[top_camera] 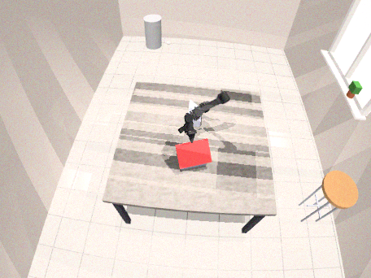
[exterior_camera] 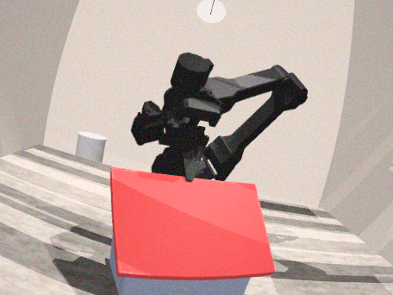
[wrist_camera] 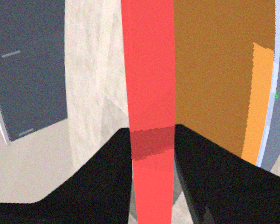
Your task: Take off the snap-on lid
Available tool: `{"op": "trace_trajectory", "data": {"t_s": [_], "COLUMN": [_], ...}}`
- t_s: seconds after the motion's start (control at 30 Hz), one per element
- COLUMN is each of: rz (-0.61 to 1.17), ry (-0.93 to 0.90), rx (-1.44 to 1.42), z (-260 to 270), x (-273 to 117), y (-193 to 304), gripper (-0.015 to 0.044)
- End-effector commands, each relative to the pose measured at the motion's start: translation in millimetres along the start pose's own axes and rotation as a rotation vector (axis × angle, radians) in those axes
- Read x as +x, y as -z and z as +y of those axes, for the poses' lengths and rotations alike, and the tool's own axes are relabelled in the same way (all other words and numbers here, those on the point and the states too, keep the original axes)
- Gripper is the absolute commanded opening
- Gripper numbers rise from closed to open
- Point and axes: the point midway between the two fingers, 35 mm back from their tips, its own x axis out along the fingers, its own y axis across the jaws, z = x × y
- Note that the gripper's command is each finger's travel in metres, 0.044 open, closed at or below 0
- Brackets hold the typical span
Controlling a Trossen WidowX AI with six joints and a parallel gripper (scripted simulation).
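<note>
Lid (top_camera: 194, 154) (exterior_camera: 190, 229) (wrist_camera: 150, 65), bright red, is what I have in my grip, above the wide striped table (top_camera: 146, 184) (exterior_camera: 26, 186) (wrist_camera: 95, 60). My black arm (top_camera: 207, 104) (exterior_camera: 254, 83) reaches over from the far side, bent at its elbow. Under the lid I see the blue-grey storage box (top_camera: 193, 167) (exterior_camera: 181, 286) (wrist_camera: 272, 132), standing on the tabletop. The lid is tilted, its gripper-side edge raised, and my wrist view shows an orange-brown area between it and the box's wall. I can't tell whether the opposite edge still touches. Smallest, my gripper (top_camera: 192, 141) (exterior_camera: 190, 178) (wrist_camera: 150, 135) has its fingers closed on the raised edge.
</note>
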Motion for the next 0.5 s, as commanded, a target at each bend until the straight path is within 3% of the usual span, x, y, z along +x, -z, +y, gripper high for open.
{"op": "trace_trajectory", "data": {"t_s": [0.0, 0.47], "rz": [0.002, 0.001], "ry": [-0.008, -0.008], "rx": [-0.021, -0.022], "z": [13.9, 28.3], "x": [-1.4, -12.7], "y": [2.5, 2.7], "gripper": [0.0, 0.0]}}
